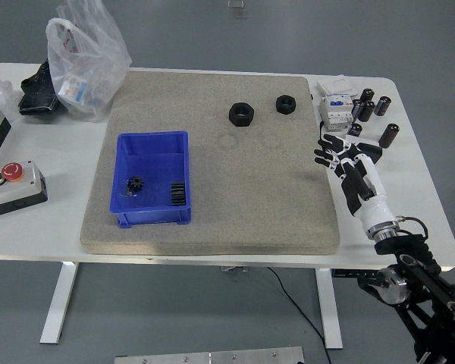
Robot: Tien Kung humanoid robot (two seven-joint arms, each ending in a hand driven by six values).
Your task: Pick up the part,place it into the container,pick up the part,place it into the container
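Observation:
A blue container [154, 179] sits on the left of a beige mat [212, 159]. Inside it lie two black gear parts: a small round gear [133, 184] and a ribbed gear [179, 194]. Two black hex nuts lie on the mat's far right, one [241, 114] to the left of the other [286, 104]. My right hand [347, 161], white with black fingertips, hangs over the table to the right of the mat, fingers spread and holding nothing. The left hand is out of view.
A clear plastic bag [85, 57] and a black object [38, 89] sit at the back left. A grey box with a red button [11, 187] is at the left edge. Black cylinders [375, 106], a white module [336, 108] and a black adapter lie at the back right.

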